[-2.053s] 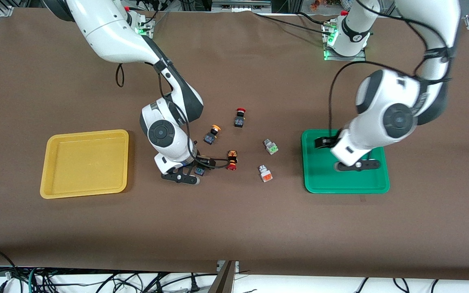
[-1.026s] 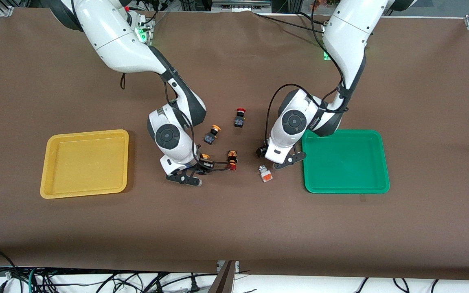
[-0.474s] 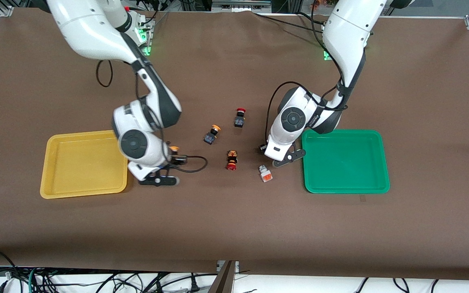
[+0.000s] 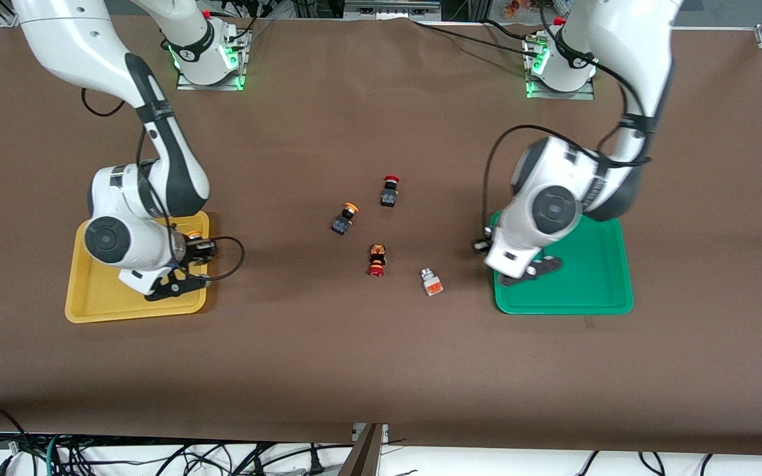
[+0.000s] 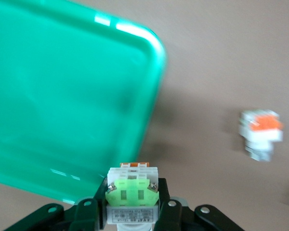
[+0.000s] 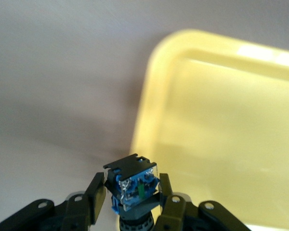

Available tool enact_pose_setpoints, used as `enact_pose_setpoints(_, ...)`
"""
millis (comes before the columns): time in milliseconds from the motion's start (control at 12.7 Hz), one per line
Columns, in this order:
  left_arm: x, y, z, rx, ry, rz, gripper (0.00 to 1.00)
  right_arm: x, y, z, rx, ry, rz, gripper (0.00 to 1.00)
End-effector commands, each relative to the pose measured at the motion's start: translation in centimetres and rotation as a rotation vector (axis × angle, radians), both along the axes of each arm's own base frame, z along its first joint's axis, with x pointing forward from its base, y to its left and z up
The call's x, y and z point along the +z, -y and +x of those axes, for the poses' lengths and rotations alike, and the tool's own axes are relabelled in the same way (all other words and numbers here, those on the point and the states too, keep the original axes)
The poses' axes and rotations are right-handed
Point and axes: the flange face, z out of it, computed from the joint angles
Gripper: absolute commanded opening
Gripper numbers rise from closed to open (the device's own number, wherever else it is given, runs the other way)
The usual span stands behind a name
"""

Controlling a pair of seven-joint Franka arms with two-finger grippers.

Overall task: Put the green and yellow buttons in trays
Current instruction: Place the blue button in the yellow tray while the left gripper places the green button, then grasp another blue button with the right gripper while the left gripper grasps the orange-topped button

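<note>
Left gripper [image 5: 131,211] clamped on green button [image 5: 131,192] over green tray [image 4: 592,297]; right gripper [image 6: 131,204] clamped on yellow-capped button [image 6: 133,185] over yellow tray [image 4: 100,307].

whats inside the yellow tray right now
No button rests in the yellow tray. The right gripper, shut on a yellow-capped button, is over its edge. The arm covers part of the floor, so that part stays unseen.

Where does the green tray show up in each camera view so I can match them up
Front view: green tray toward the left arm's end of the table, under the left gripper.
Left wrist view: green tray fills the upper left of the frame, above the green button that the left gripper holds.
Right wrist view: not in it.
Shared landmark: the orange-faced white button beside the tray.
</note>
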Motion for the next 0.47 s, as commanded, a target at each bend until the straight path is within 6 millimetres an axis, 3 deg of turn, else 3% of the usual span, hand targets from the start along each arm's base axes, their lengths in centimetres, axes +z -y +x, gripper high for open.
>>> enact_pose_setpoints(0, -3.9, -6.5, 1.2, -0.123, -0.052, 0.012, 0.12, -0.4, 2.0, -1.3, 0.068, 0.002, 0.021, 0.64)
enact_pose_setpoints(79, -6.0, -7.2, 0.9, -0.148, -0.075, 0.007, 0.17, -0.1, 2.0, -1.2, 0.06, 0.002, 0.022, 0.92)
enact_pose_setpoints(158, -7.2, -7.4, 0.7, -0.147, -0.075, 0.007, 0.41, 0.2, 1.4, -1.1, 0.052, 0.002, 0.028, 0.97)
enact_pose_setpoints(237, -7.5, -7.4, 0.6, -0.147, -0.072, 0.007, 0.99, 0.7, 0.3, -1.1, 0.007, 0.001, 0.048, 0.98)
enact_pose_setpoints(395, -5.3, -6.7, 0.9, -0.144, -0.059, 0.003, 1.0, 1.3, -4.8, -1.6, -0.104, -0.008, 0.077, 0.98)
